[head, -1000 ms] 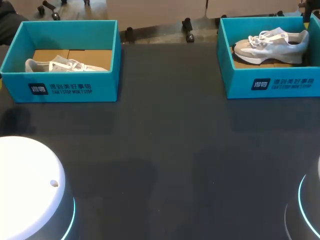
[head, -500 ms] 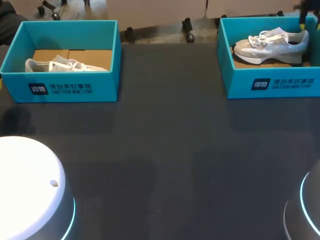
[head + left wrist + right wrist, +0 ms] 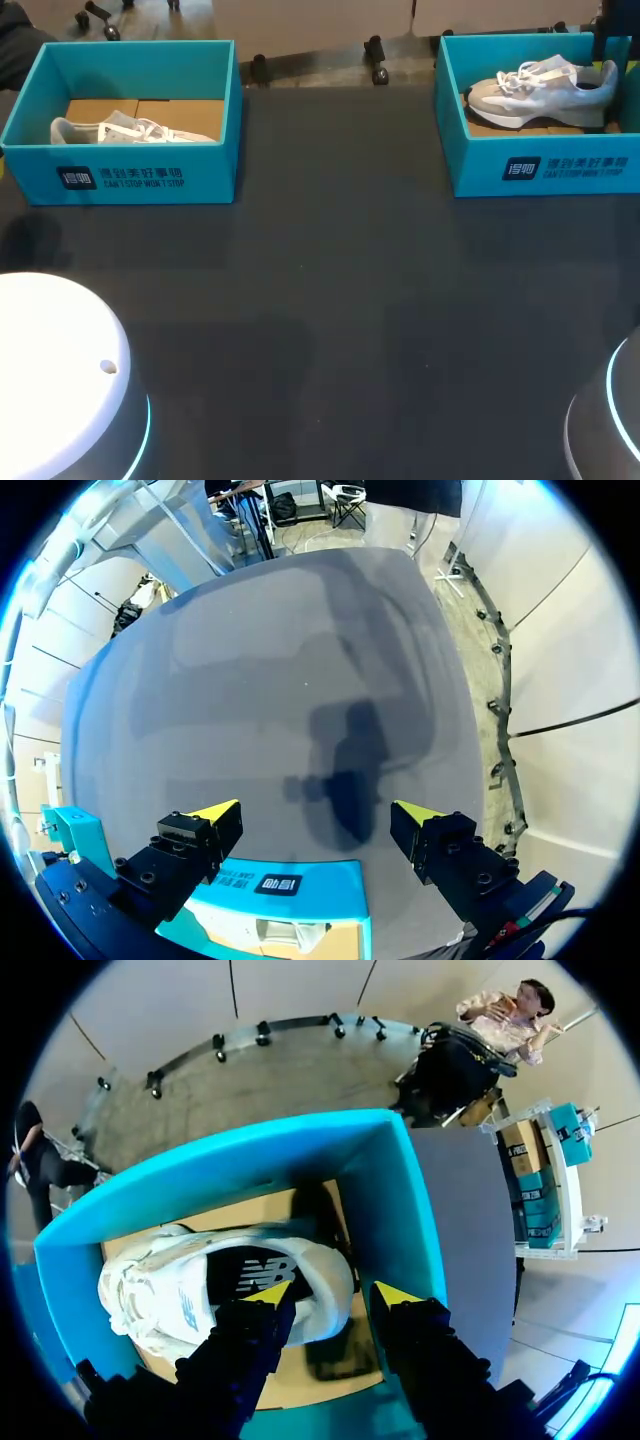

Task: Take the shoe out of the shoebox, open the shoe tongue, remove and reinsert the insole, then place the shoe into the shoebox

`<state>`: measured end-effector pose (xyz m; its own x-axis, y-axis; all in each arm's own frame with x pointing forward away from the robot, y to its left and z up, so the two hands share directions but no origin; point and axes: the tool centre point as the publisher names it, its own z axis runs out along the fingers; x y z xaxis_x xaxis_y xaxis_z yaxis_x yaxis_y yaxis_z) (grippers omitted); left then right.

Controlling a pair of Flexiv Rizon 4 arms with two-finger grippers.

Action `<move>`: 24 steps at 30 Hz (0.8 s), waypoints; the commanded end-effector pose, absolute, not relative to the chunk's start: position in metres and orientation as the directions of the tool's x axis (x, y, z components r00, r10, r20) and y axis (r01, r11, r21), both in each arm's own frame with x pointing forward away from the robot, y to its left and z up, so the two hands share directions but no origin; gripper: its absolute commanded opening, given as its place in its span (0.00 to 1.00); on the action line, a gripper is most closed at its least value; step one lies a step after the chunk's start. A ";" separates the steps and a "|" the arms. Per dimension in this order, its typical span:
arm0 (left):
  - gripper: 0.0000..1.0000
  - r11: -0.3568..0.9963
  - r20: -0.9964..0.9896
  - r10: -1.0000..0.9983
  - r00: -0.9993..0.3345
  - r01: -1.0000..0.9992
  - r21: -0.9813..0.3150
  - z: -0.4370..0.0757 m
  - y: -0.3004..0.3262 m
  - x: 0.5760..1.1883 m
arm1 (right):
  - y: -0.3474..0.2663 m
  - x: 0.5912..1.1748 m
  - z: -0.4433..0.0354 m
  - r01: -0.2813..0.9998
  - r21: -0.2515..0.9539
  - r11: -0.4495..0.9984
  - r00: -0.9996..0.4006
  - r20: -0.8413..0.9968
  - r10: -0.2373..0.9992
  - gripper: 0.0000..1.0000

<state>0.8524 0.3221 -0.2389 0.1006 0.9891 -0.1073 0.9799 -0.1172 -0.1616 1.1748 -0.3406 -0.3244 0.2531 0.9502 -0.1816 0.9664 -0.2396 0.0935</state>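
Observation:
A grey-white sneaker stands upright in the teal shoebox at the far right. My right gripper hangs over its heel at the box's back corner. In the right wrist view this gripper is partly open and straddles the heel of the sneaker from above, inside the box; I see no grip on it. My left gripper is wide open and holds nothing, above the near wall of the other shoebox.
A second teal shoebox at the far left holds another white sneaker. The dark table stretches between and in front of the boxes. My arms' round bases sit at the near corners.
My right gripper has come into the head view at the top right and moved down over the sneaker's heel. The boxes and shoes have not moved.

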 end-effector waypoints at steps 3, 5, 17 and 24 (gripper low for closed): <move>1.00 -0.117 -0.104 0.989 0.101 0.981 -0.158 -0.239 0.322 0.851 | -0.345 1.182 -0.336 0.969 0.076 -0.234 0.244 -0.186 0.952 0.49; 1.00 -0.117 -0.104 0.989 0.101 0.981 -0.158 -0.239 0.322 0.851 | -0.346 1.182 -0.338 0.971 0.072 -0.230 0.239 -0.193 0.952 0.49; 1.00 -0.117 -0.104 0.989 0.101 0.981 -0.158 -0.239 0.322 0.851 | -0.351 1.181 -0.354 0.975 0.085 -0.207 0.221 -0.213 0.952 0.60; 1.00 -0.117 -0.104 0.989 0.101 0.981 -0.158 -0.239 0.322 0.851 | -0.354 1.181 -0.365 0.979 0.084 -0.184 0.199 -0.218 0.956 0.63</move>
<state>0.8524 0.3220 -0.2389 0.1006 0.9891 -0.1073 0.9799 -0.1172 -0.1616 1.1768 -0.3497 -0.3562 0.2001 0.9547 -0.2204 0.9789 -0.1851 0.0870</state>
